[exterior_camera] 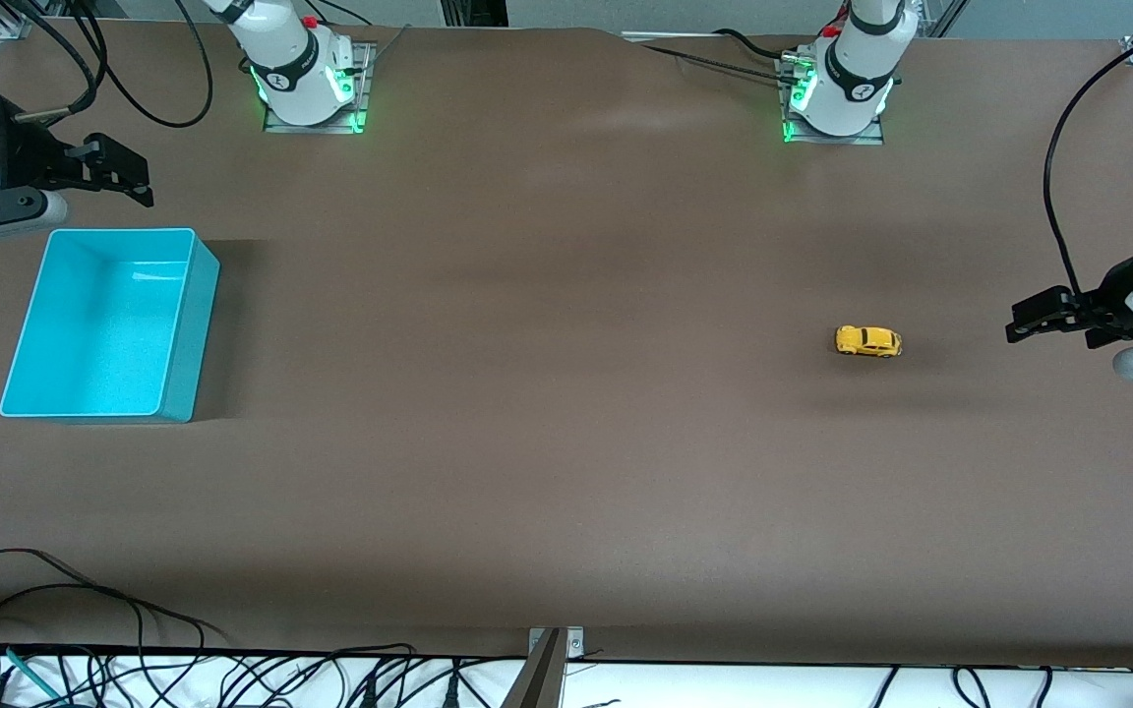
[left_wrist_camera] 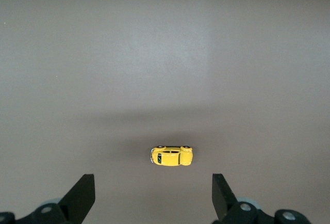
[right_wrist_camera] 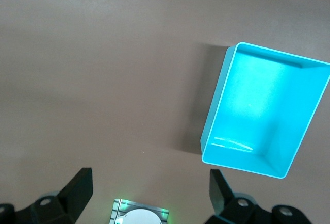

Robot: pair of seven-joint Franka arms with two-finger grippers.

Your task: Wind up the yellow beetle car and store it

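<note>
Yellow beetle car [exterior_camera: 867, 340]: tiny, bright yellow, rounded beetle body, dark windows, small black wheels. Sits upright on its wheels on the brown surface [exterior_camera: 547, 393], toward the left arm's end, lying lengthwise along the line between the two ends of the surface. Nothing touches it; bare surface all around.

Left wrist view: car [left_wrist_camera: 171, 156] seen from above, roof up, dark window patch visible on the body, lying on the surface between and ahead of the two black fingers [left_wrist_camera: 82, 195].

Left end effector [exterior_camera: 1037, 317]: held above the surface at the left arm's end, beside the car and well apart from it, fingers spread wide, gripping nothing. Pointed toward the car.

Right end effector [exterior_camera: 124, 172]: waits above the surface at the right arm's end, over the spot just beside the bin's rim on the side toward the bases. Fingers [right_wrist_camera: 77, 189] spread apart, empty.

Teal bin [exterior_camera: 109, 324]: open-topped, rectangular, at the right arm's end of the surface, well apart from the car. Interior shows nothing inside in either the front or the right wrist view [right_wrist_camera: 265, 113].

Between car and bin: open brown surface, no object lying in the path. Black cables [exterior_camera: 85, 629] run along the edge nearest the front camera, off the working area.
</note>
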